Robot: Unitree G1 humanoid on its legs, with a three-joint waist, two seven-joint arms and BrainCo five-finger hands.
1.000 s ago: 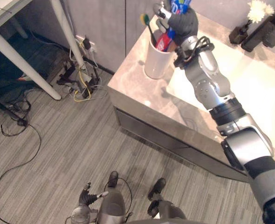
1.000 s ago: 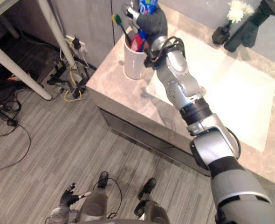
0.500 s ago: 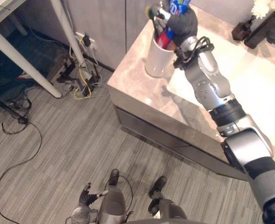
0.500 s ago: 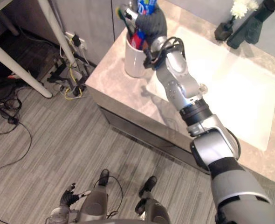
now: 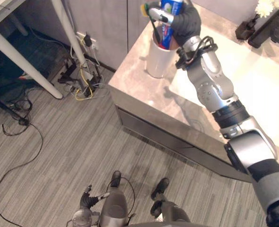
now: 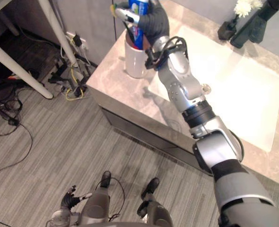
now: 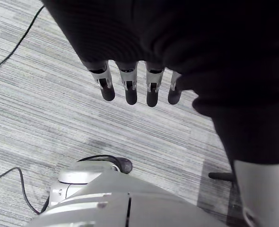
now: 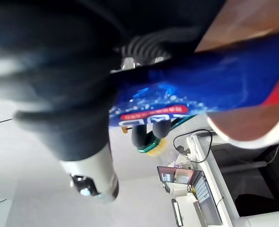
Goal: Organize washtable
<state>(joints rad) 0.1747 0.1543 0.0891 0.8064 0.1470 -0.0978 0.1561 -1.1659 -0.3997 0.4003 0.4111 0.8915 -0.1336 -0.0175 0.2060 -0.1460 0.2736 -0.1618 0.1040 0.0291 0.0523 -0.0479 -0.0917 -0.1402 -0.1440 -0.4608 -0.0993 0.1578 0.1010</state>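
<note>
While the right hand (image 5: pixel 184 21) is reaching over the far left corner of the washtable (image 5: pixel 139 80), its fingers and thumb are curling tight round a glossy blue toothpaste tube (image 5: pixel 170 8) with a red lower part. The tube is standing nearly upright, its lower end dipping into the mouth of a smooth white round cup (image 5: pixel 157 62). A toothbrush (image 5: pixel 152 26) with a dark handle and a green and yellow head is leaning in the same cup, just beside the tube. The washtable's top is showing polished grey-brown stone with a straight front edge and a square corner, and the cup is sitting near that corner, with bare stone lying between it and both edges. A flat white rectangular sink (image 5: pixel 253 90) is taking up the middle of the top, and the silver arm is stretching across its near left corner, wrist bent towards the cup. At the back, a small dark vase (image 5: pixel 245 32) with a white flower is standing beside a dark angular tap (image 5: pixel 272 28). The left hand (image 7: pixel 130 90) is hanging low over the striped grey carpet floor (image 5: pixel 59 156), fingers straight and relaxed, holding nothing
</note>
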